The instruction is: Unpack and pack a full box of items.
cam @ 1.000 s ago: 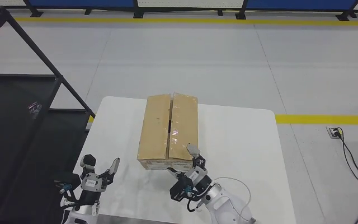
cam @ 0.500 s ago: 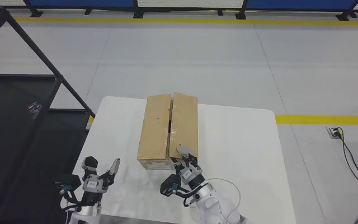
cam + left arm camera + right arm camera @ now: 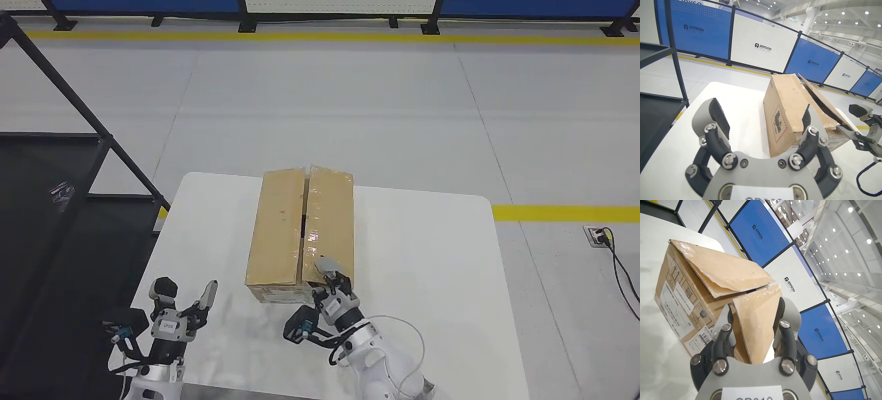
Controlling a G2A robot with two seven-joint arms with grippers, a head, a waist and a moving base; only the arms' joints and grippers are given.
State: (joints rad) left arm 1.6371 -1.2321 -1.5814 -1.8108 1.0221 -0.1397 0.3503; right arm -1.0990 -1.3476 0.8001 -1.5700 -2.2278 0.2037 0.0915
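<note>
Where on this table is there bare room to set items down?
Widest bare patch: the table between the box and the table's right edge. A narrower strip runs between the box and the left edge, with the left gripper open at its near end. Crowded: the box's near right corner, where the right gripper is at a flap.

Left gripper [image 3: 761, 106] is hovering with jaws spread wide, gripping nothing. Right gripper [image 3: 755, 306] is moving with jaws partly open, well apart to the left gripper's right.

Top view high above the table [image 3: 430, 260]; both wrist views low, close, toward the same box [image 3: 787, 98].
</note>
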